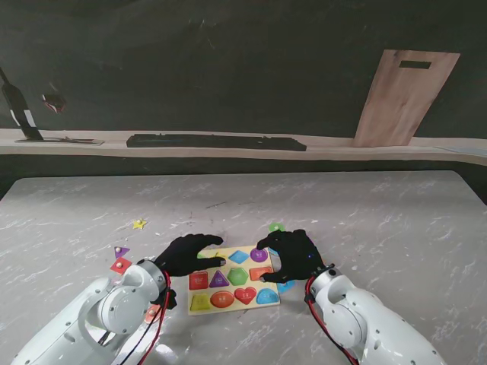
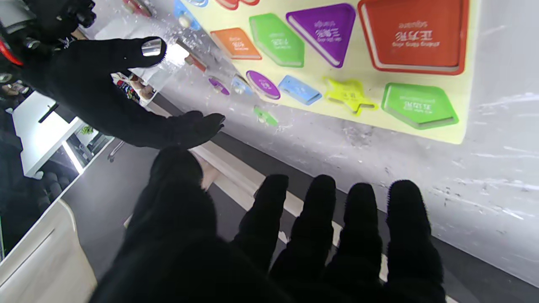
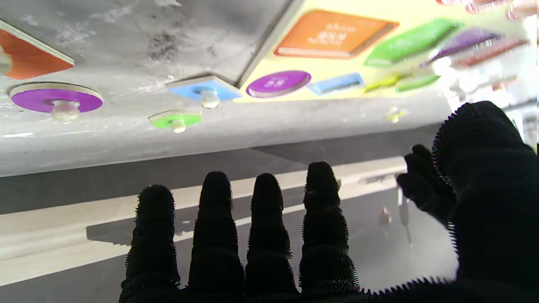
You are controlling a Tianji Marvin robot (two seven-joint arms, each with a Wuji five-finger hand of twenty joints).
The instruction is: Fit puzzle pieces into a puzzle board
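The yellow puzzle board (image 1: 232,309) lies on the table close to me, with coloured shapes marking its empty slots. Among them are a red square (image 2: 414,35), a purple triangle (image 2: 326,29) and a purple circle (image 3: 278,82). My left hand (image 1: 186,255) hovers over the board's far left corner, fingers spread and holding nothing. My right hand (image 1: 293,255) hovers over the far right corner, also open and empty. In the left wrist view the right hand (image 2: 105,97) reaches in beside the board (image 2: 370,80).
Loose pieces lie around the board: a yellow star (image 1: 138,224), a purple piece (image 1: 121,251) and a red one (image 1: 120,265) to the left, a green piece (image 1: 276,226) beyond, a blue piece (image 1: 285,286) at the right edge. A wooden cutting board (image 1: 403,99) leans at the back.
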